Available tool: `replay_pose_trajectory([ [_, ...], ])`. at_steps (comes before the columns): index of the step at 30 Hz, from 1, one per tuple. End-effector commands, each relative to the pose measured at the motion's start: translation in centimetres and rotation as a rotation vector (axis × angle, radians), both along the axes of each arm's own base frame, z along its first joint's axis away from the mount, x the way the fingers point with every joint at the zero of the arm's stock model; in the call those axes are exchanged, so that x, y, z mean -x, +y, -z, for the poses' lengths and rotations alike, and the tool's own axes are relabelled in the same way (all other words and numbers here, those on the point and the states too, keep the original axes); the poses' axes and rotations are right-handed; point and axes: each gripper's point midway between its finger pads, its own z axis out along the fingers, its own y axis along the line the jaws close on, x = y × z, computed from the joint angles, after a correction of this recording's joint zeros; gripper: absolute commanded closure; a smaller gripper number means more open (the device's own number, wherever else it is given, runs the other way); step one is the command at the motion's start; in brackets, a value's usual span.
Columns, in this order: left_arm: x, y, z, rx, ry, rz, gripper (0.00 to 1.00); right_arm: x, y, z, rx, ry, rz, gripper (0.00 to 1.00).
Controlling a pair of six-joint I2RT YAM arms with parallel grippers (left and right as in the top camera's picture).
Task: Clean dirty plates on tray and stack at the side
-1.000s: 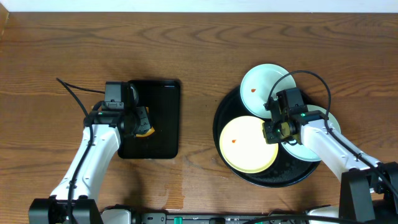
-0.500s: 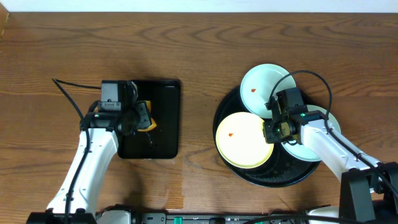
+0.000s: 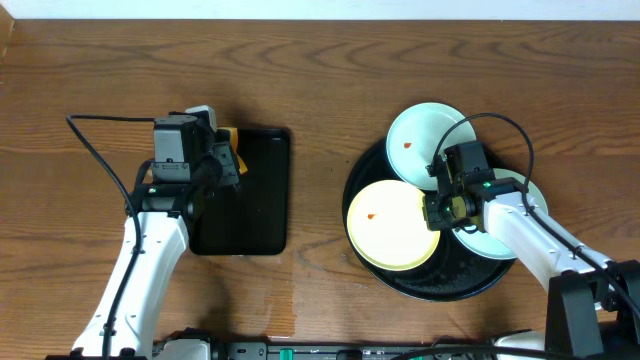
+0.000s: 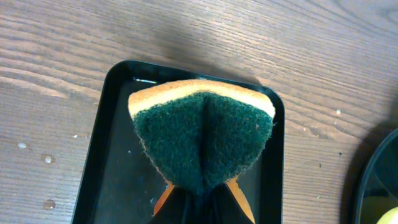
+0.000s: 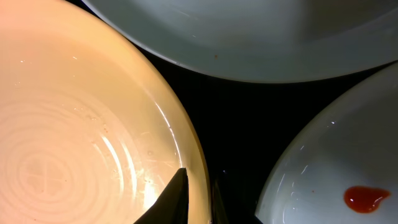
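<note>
Right tool (image 5: pixel 196 202) pinching yellow plate (image 3: pixel 393 226); left tool (image 4: pixel 202 196) pinching sponge (image 4: pixel 202 140).
Right tool's jaws straddle the plate's rim inside the round tray (image 3: pixel 450 277); one mint plate (image 3: pixel 422 130) lies beyond the tool, another (image 3: pixel 497 243) under its arm. Sponge folded, green side out, over the rectangular tray (image 4: pixel 112 180) on the counter (image 3: pixel 320 80).

On the table (image 3: pixel 320 70), the small tray (image 3: pixel 250 205) lies left with a sponge (image 4: pixel 202 140) over its far edge. The big round tray (image 3: pixel 440 280) lies right, holding three plates: back plate (image 3: pixel 418 140) overhanging the rim, front-left plate (image 3: pixel 392 225), right plate (image 3: pixel 485 245).
</note>
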Motion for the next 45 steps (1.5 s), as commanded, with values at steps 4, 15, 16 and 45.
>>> replay_pose_trajectory([
  [4, -0.5, 0.2, -1.6, -0.019, -0.039, 0.005, 0.92, 0.0, 0.2, 0.1, -0.007, 0.007, 0.01, 0.91],
  [15, 2.6, 0.2, 1.3, 0.0, 0.141, -0.02, 0.92, 0.0, 0.2, 0.1, -0.007, 0.006, 0.011, 0.99],
  [16, 2.9, 0.2, 1.6, 0.003, 0.159, -0.021, 0.93, 0.0, 0.2, 0.1, -0.007, 0.006, 0.011, 0.99],
  [45, 3.9, -3.7, 1.7, 0.192, 0.207, 0.112, 0.93, -0.1, 0.2, 0.1, -0.008, 0.004, 0.01, 0.99],
])
